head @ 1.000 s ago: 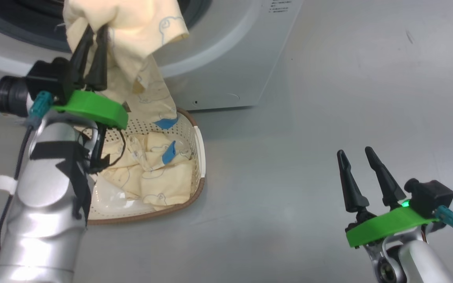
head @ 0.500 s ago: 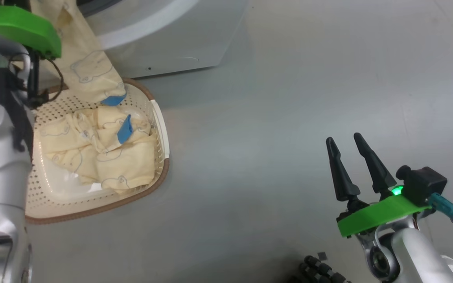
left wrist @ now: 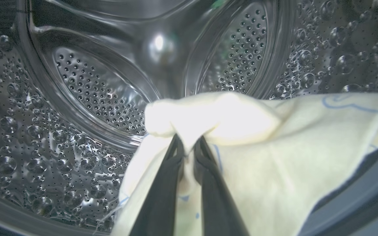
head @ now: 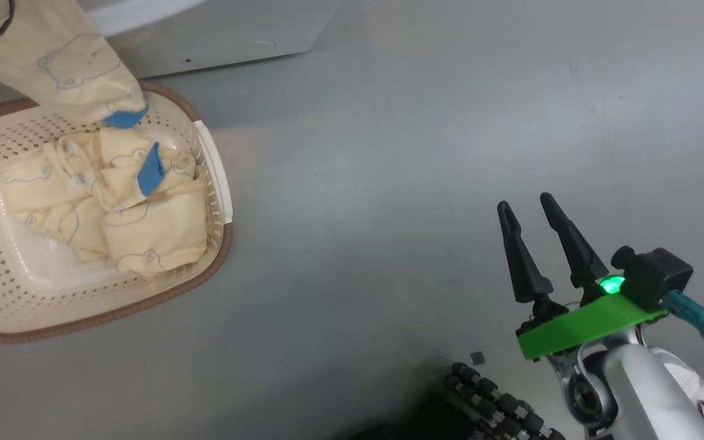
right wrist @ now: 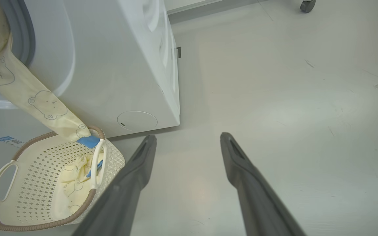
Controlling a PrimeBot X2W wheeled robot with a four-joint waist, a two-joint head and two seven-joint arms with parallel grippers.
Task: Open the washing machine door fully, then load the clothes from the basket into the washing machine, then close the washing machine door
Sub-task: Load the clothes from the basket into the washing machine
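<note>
Robot's left fingers (left wrist: 164, 196), pinched narrow on pale yellow bear-print cloth (left wrist: 258, 154), are now inside shiny perforated steel drum (left wrist: 94, 85) of white washer (right wrist: 126, 65), vs at its mouth 1 s ago. Loading's underway, but cloth's tail still hangs to cream perforated basket (head: 214, 165), w/ more pieces there; right fingers (head: 518, 256) wide, idle.

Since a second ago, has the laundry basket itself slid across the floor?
No. The basket still sits right by the lower corner of the washing machine; the camera turned instead.

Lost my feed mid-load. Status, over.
Left tool shut on yellow garment, inside drum. Garment's tail hangs to basket. Right tool open, idle above floor. More clothes in basket.
</note>
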